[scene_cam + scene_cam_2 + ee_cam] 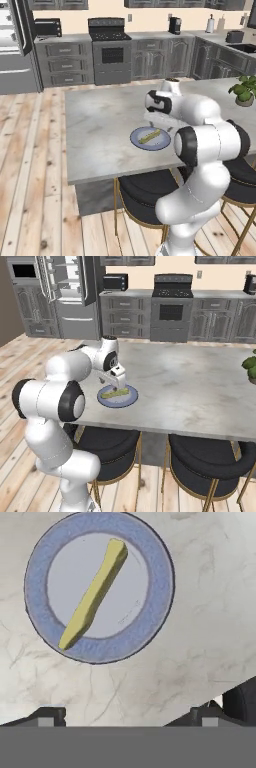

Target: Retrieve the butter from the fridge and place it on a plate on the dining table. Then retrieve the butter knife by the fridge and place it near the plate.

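The pale yellow butter (95,594) lies slantwise on the blue-grey plate (160,577), with nothing holding it. The plate (137,141) rests on the marbled dining table (95,130) near its front edge. My gripper (127,717) hovers just above the table beside the plate, open, with nothing between its fingertips (50,714). From the right base view the gripper (120,386) hangs right over the butter (116,392) and plate (131,399). The fridge (70,296) stands at the back with its doors open, and it is also at the far left (15,45). The butter knife is on the back counter by the fridge.
Black stools (107,443) (210,461) are tucked under the table's near edge. A potted plant (243,91) sits at the table's right end. Dark cabinets and a stove (110,50) line the back wall, across open wood floor (30,165).
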